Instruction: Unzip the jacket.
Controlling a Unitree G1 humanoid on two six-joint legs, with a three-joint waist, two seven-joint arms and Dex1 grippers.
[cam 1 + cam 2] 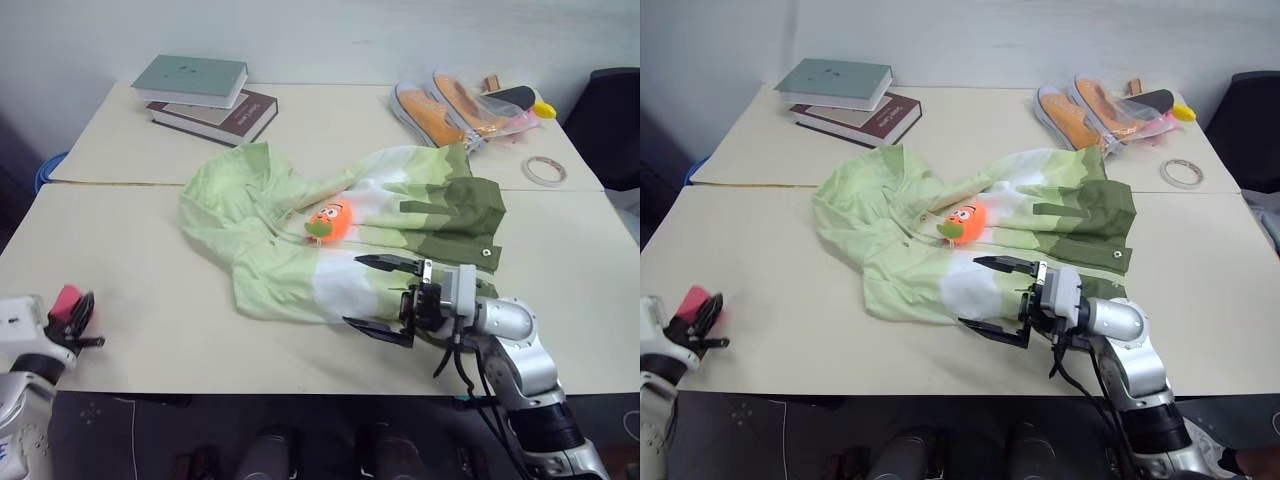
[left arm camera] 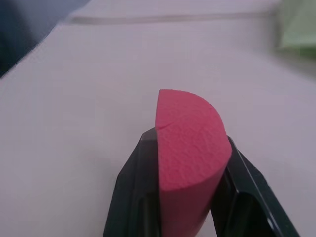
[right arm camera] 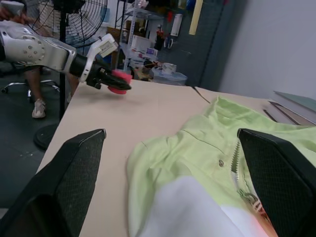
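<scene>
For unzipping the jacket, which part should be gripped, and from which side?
Probably the orange charm at the zipper's head on the jacket. It stands up rounded above the flat fabric, so jaws could close across it, coming from the robot's side, where the right gripper already hovers open.

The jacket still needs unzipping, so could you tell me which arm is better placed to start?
Probably the right. The right gripper hovers open over the jacket, near its orange zipper charm. The left gripper is at the table's near-left edge, holding a pink foam piece.

Your jacket (image 1: 340,240) lies mid-counter (image 1: 130,280); books (image 1: 205,98) behind-left, shoes (image 1: 450,110) and tape (image 1: 543,171) behind-right, right claw (image 1: 385,298) over its near edge, left claw (image 1: 80,318) far left.
</scene>
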